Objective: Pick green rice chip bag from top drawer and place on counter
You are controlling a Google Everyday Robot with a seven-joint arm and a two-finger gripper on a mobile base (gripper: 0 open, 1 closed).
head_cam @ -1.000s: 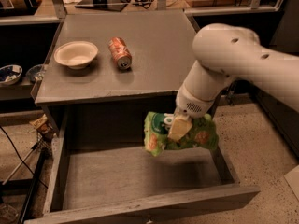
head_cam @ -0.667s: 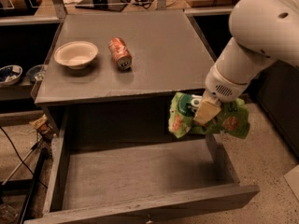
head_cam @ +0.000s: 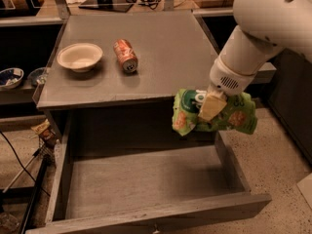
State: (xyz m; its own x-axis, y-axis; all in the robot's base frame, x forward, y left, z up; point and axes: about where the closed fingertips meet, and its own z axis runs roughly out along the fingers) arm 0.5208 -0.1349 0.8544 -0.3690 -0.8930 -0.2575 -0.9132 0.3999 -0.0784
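My gripper (head_cam: 210, 107) is shut on the green rice chip bag (head_cam: 234, 117), a crinkly light-green pouch with tan chip pictures. It holds the bag in the air above the right rear corner of the open top drawer (head_cam: 146, 184), just above the level of the counter (head_cam: 161, 48) and at its front right edge. One tan finger (head_cam: 211, 106) lies across the bag's front; the other is hidden behind it. The drawer floor shows nothing inside.
A white bowl (head_cam: 79, 56) and an orange soda can (head_cam: 125, 55) lying on its side sit on the counter's left and middle. A side shelf at left holds small bowls (head_cam: 10, 77). Cables and a stand lie on the floor at left.
My gripper has lifted the bag up out of the drawer and carried it to the right and higher, toward the counter's front right edge.
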